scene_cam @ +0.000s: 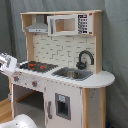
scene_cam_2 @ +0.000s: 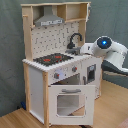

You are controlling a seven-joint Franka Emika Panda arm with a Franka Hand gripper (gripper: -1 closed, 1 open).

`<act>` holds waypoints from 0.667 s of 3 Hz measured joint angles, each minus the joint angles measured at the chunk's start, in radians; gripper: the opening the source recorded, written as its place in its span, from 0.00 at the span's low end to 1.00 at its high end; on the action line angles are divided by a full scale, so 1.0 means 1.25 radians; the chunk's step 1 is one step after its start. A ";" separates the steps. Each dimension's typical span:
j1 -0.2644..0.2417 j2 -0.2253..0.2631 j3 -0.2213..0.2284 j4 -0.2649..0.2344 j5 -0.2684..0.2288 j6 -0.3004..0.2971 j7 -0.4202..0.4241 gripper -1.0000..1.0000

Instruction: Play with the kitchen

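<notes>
- The kitchen stands on a wooden floor against a grey curtain, seen in both exterior views
- Nearest in the second exterior view, its windowed oven door hangs open, tilted outward below the knobs
- Above them lies the black-red stovetop; beyond it, toward the far end of the counter, stands the black faucet over the sink
- The white arm reaches in from the second exterior view's right, its blue-lit joint beside the counter's far end
- I cannot tell whether the pincer is spread or pressed together
- Behind rises the tile-patterned back, with the grey hood on top
</notes>
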 joint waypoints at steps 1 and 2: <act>0.000 -0.026 -0.002 0.020 -0.079 0.000 -0.010 1.00; 0.001 -0.052 -0.014 0.036 -0.161 0.000 -0.026 1.00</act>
